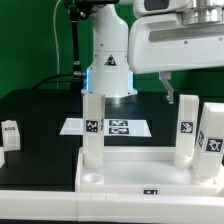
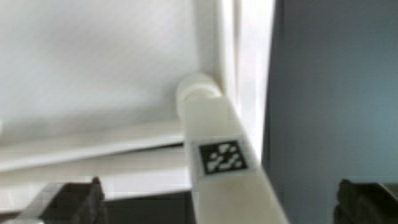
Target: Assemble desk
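Desk tabletop (image 1: 130,172) lies rim-up at the front of the black surface (image 1: 40,105), with white posts standing upright on it: a left leg (image 1: 92,130) and a right leg (image 1: 186,128), named by the exterior view's sides. A nearer leg (image 1: 212,140) stands just beside the right one. A loose leg (image 1: 10,133) sits apart (left, off the tabletop). The end effector (image 2: 217,205) has its fingers spread wide on either side of a tagged leg (image 2: 222,150), clear of it.

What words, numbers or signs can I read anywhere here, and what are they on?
No readable words or numbers anywhere.
Robot base: a dark triangle sign, too small to read.
Legs, tabletop rim, marker board: black-and-white square tags, patterns only, no letters.
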Tool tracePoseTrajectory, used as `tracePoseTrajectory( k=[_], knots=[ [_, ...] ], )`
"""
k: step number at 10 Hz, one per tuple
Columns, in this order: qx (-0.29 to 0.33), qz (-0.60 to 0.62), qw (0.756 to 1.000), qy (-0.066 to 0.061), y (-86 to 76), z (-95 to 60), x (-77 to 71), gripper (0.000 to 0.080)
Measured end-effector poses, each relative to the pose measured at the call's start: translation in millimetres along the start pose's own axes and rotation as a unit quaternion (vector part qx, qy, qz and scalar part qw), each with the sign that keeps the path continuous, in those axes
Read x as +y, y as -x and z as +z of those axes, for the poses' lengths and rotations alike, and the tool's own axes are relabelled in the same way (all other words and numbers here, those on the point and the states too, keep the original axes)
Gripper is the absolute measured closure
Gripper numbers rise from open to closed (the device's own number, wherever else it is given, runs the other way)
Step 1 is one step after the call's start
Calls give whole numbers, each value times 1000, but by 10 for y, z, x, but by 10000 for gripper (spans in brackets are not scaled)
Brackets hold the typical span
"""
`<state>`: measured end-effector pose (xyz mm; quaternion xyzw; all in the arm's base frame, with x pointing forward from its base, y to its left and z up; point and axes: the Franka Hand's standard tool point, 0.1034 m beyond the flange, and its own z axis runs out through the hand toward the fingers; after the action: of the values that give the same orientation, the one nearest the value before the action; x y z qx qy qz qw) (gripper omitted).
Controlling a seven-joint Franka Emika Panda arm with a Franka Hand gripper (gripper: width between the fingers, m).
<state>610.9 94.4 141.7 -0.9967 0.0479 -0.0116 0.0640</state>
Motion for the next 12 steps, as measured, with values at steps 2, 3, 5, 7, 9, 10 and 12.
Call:
tracePoseTrajectory(
  k=[2, 3, 5, 7, 9, 10, 12],
  knots=[
    [-30, -6, 1000, 5, -16, 9, 27, 150],
    [-20, -34, 999, 30, -81, 26, 40, 150],
    [-14, -56, 997, 50, -177, 41, 33, 150],
    [-11, -65, 996, 62, -220, 37, 8, 150],
    [-12, -64, 996, 63, -220, 42, 27, 150],
    [-12, -64, 996, 63, -221, 43, 29, 150],
    [-10, -59, 996, 66, -292, 75, 0, 150]
  ],
)
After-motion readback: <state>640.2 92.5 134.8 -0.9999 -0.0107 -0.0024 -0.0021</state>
